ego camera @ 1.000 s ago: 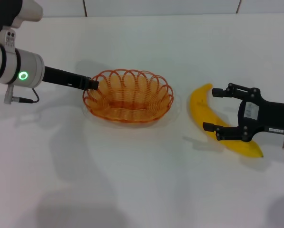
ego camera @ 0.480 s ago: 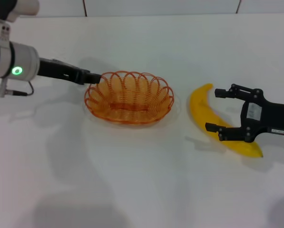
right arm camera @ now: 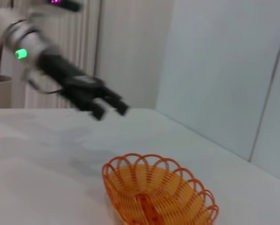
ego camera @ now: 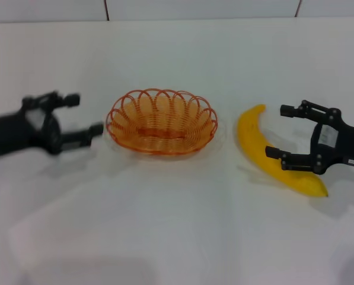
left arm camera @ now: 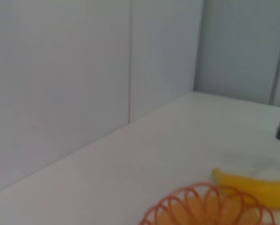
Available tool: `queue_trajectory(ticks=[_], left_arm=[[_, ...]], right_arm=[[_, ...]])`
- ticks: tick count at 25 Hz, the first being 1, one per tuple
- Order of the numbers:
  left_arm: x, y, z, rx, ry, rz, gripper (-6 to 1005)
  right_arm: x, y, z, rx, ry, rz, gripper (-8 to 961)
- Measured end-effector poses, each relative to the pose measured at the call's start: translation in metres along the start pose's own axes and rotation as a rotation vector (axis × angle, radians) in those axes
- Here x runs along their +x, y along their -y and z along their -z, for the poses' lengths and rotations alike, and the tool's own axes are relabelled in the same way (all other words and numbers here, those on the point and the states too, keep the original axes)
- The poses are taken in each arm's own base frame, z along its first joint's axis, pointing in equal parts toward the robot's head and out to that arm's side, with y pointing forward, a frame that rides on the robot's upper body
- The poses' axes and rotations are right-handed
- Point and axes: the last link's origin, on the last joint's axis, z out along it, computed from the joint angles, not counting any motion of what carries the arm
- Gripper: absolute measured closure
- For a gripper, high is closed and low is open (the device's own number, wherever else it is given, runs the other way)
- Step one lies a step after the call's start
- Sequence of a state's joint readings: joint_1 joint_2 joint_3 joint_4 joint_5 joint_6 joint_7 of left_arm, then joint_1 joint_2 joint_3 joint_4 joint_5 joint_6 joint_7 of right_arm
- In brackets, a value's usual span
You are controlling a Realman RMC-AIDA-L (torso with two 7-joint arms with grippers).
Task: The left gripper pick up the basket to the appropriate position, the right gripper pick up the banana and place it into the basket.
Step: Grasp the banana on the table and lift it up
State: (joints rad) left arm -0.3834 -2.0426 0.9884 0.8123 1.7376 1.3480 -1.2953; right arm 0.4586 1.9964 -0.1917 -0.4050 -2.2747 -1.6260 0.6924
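While the basket point(ego camera: 161, 122) sits on the white table point(ego camera: 177, 237), two grippers flank it, one on each side.

Left gripper point(ego camera: 85, 114): black claw, fingers spread wide, empty. Held low over the table, fingertips pointing at the basket's near end. Basket lies just beyond those tips, close but apart from them. Right wrist view shows the same claw point(right arm camera: 109, 108) raised above the table, behind the basket point(right arm camera: 158, 192), on an arm with a green light point(right arm camera: 20, 54).

Right gripper point(ego camera: 286, 135): black claw with white label, fingers parted wide, one over the banana point(ego camera: 271, 154). Upper finger sits past the banana's far tip; lower finger crosses over its middle. Whether the fingers touch the fruit cannot be told. Nothing is lifted.

Banana: yellow, curved, lying flat on the table partly under the right gripper's lower finger, well outside the basket, beside the basket's end that faces the right gripper. Left wrist view shows the banana point(left arm camera: 254, 185) just behind the basket rim point(left arm camera: 210, 206).

Basket: orange wire, upright, empty.
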Motion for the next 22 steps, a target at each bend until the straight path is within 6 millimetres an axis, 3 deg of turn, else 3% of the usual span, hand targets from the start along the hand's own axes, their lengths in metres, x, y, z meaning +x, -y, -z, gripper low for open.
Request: queue_trajectory(ticks=[6,13,22], left_arm=[[-0.047,-0.024,0.016,0.01,-0.004,-0.012,121],[-0.055,-0.03,0.015,0.01,-0.028,-0.011,121],[-0.054,-0.029,0.014,0.007,-0.032,-0.02,120]], right_arm=[[0.005,-0.004,0.006,0.011,-0.009,-0.014,61],[0.015,-0.002,0.004,0.017,-0.091,-0.107,60],[0.012,0.013,-0.02,-0.004,-0.198,-0.304,60]])
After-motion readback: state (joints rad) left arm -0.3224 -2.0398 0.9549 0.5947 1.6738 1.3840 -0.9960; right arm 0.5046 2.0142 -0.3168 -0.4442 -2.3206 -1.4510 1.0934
